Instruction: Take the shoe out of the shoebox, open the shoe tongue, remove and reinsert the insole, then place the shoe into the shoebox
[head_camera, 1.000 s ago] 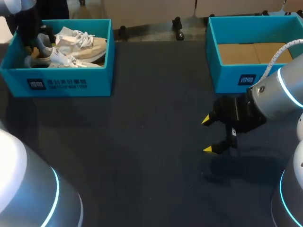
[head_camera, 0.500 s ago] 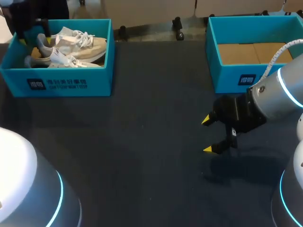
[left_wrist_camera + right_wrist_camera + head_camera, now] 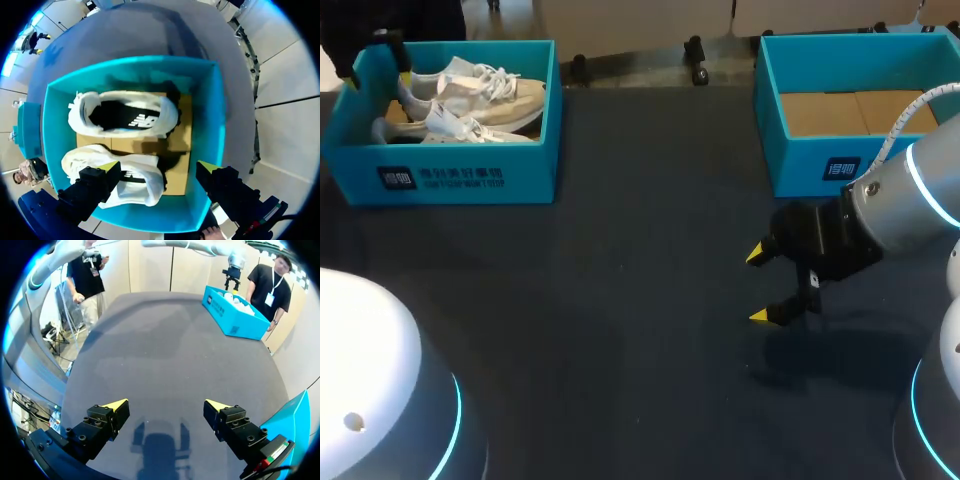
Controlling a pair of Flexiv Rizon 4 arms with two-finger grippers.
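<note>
while the left gripper [image 3: 159, 166] hung over the teal shoebox [image 3: 50, 125], its fingers spread wide and pinching nothing, two pale sneakers lay side by side inside it on a cardboard liner [image 3: 182, 145]. the nearer sneaker [image 3: 142, 177] lay just below the fingers. judged light, with a soft upper that would crumple and loose laces that might snag, it was best taken across the firmer heel and sole. a dark label [image 3: 440, 179] marked the box front and a logo [image 3: 142, 120] marked the farther sneaker's [image 3: 165, 112] dark insole; neither is read here. the right gripper [image 3: 760, 286], fingers spread and empty, hung over the dark surface [image 3: 620, 300] near a second teal box [image 3: 800, 165].
</note>
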